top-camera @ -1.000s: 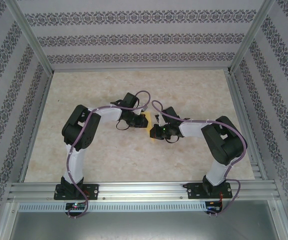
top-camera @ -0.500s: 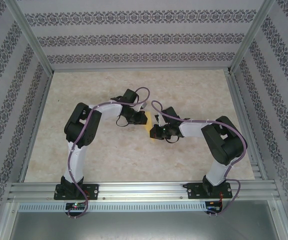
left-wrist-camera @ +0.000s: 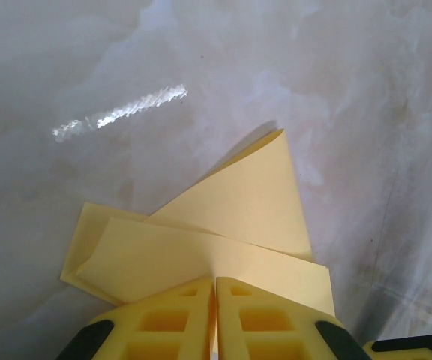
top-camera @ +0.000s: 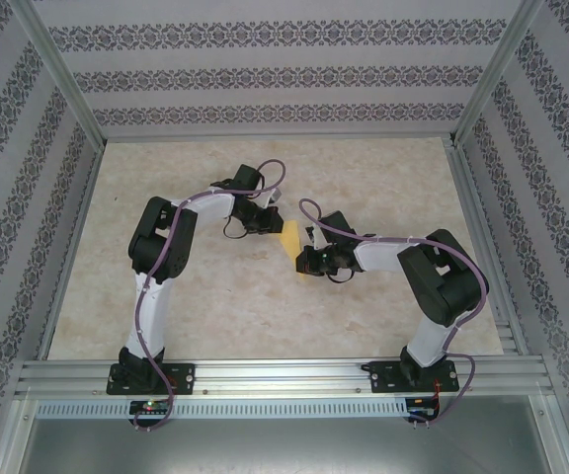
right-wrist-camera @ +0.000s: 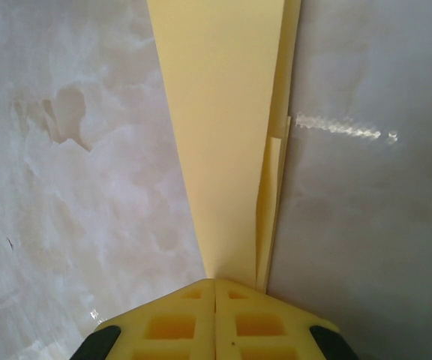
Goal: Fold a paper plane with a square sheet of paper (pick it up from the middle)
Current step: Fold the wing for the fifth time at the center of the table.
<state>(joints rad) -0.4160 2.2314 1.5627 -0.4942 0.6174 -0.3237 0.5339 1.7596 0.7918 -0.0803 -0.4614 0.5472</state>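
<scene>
Near the middle of the desk (top-camera: 215,296), my left gripper (left-wrist-camera: 214,281) is pressing along and my right gripper (right-wrist-camera: 214,283) is holding the yellow sheet (top-camera: 290,238). It already has several folded layers, narrowing to a wedge; I judge the plane is unfinished.

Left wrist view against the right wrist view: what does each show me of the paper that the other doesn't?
Left wrist: the left end effector pressing on the yellow paper, whose folded layers fan out, one flap pointing away. Right wrist: the right end effector shut on a long narrow face of it, layered edges along its right side. Both: paper at the frame's bottom, the marbled table behind, a glare streak on it.
</scene>
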